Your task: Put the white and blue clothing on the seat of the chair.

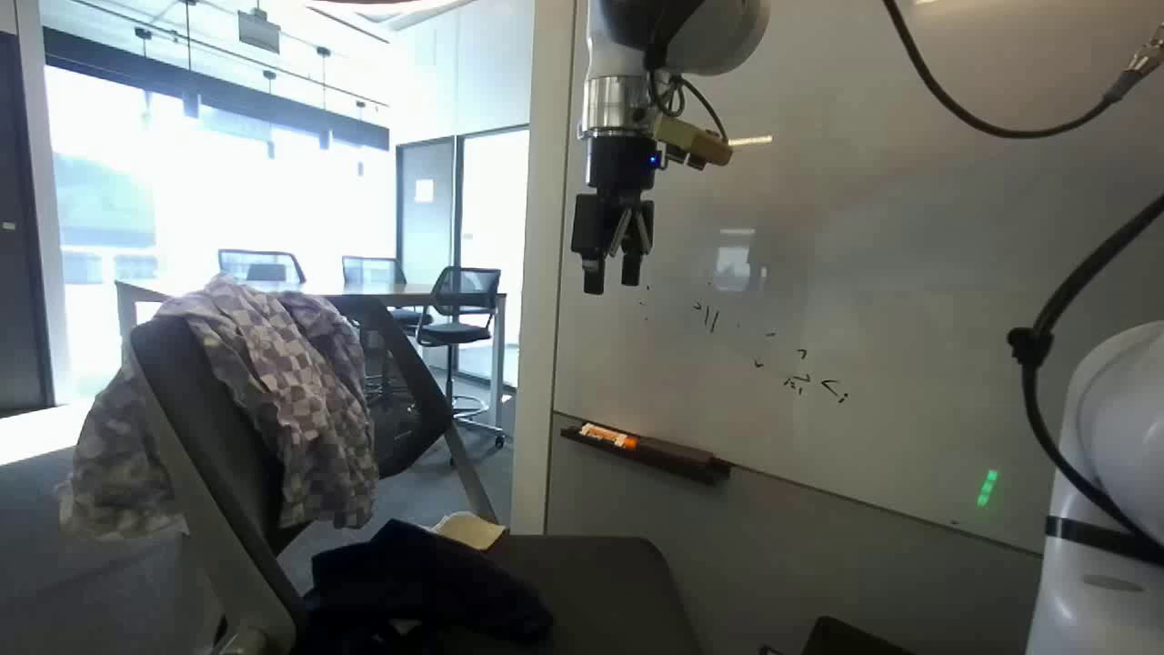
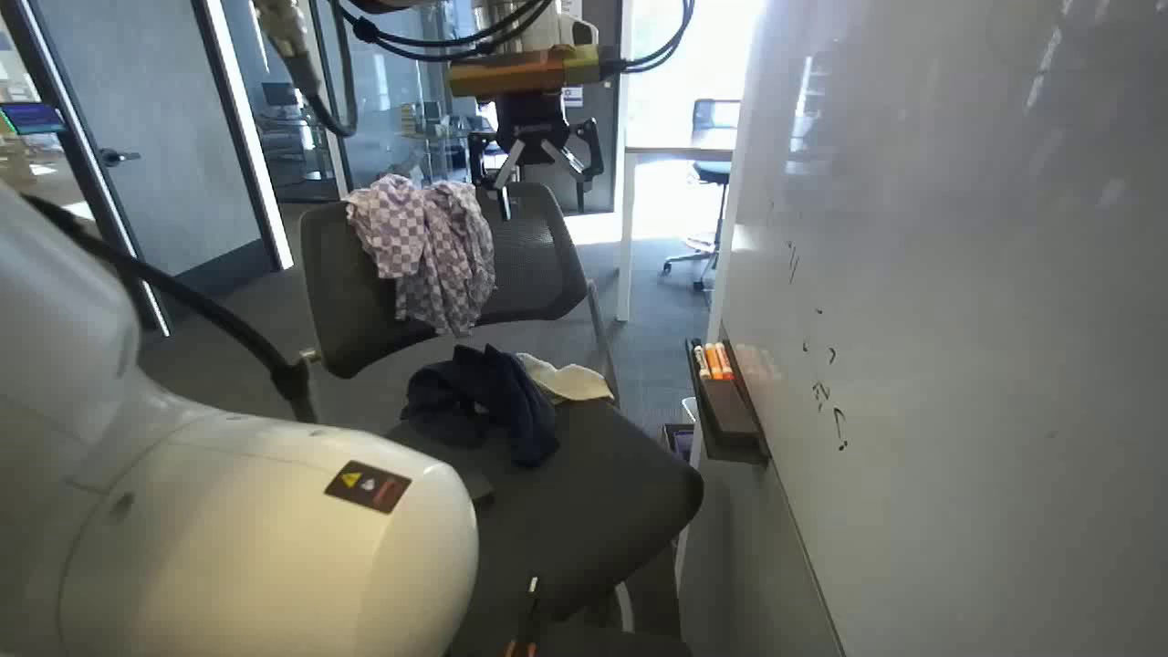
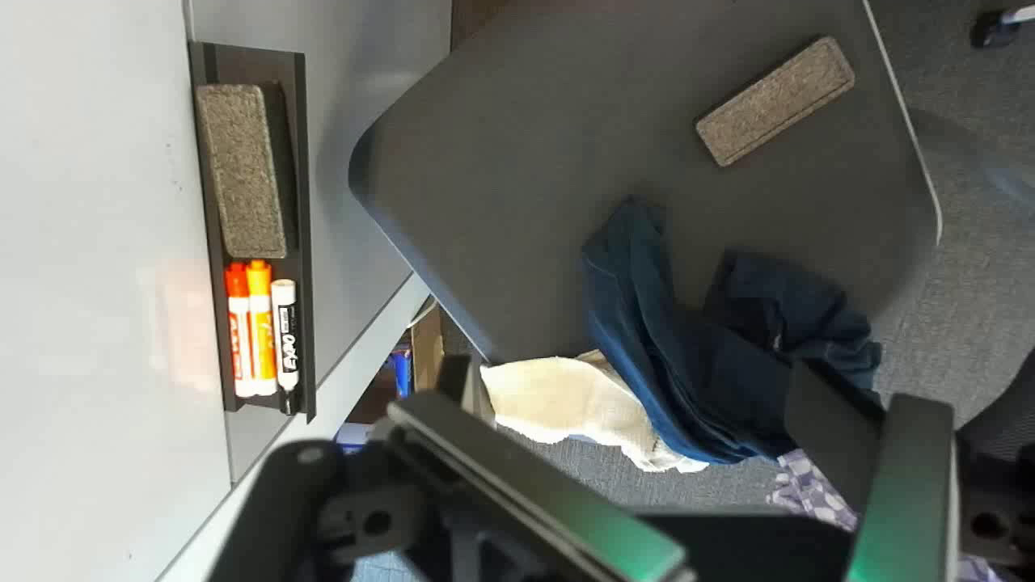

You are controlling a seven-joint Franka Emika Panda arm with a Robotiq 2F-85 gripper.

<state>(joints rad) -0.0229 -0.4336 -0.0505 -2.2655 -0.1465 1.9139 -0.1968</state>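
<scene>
A white and bluish-purple checkered cloth hangs over the chair's backrest in both exterior views (image 1: pixel 291 391) (image 2: pixel 429 246); only a corner of it shows in the wrist view (image 3: pixel 817 489). The dark chair seat (image 1: pixel 600 582) (image 2: pixel 584 511) (image 3: pixel 525 162) bears a navy cloth (image 1: pixel 418 582) (image 2: pixel 484 401) (image 3: pixel 687 364). A cream cloth (image 1: pixel 468 529) (image 2: pixel 570 381) (image 3: pixel 566 400) lies beside the navy one at the seat's rear edge. My gripper (image 1: pixel 612 277) (image 2: pixel 543 201) points down, open and empty, high above the seat and apart from all the cloths.
A whiteboard (image 1: pixel 864 227) (image 2: pixel 958 274) stands close beside the chair. Its tray (image 1: pixel 673 459) (image 2: pixel 730 411) juts out with markers (image 3: pixel 259 339) and an eraser (image 3: pixel 247 170). Another grey-brown block (image 3: pixel 776 101) lies on the seat. A table and further chairs (image 1: pixel 459 305) stand behind.
</scene>
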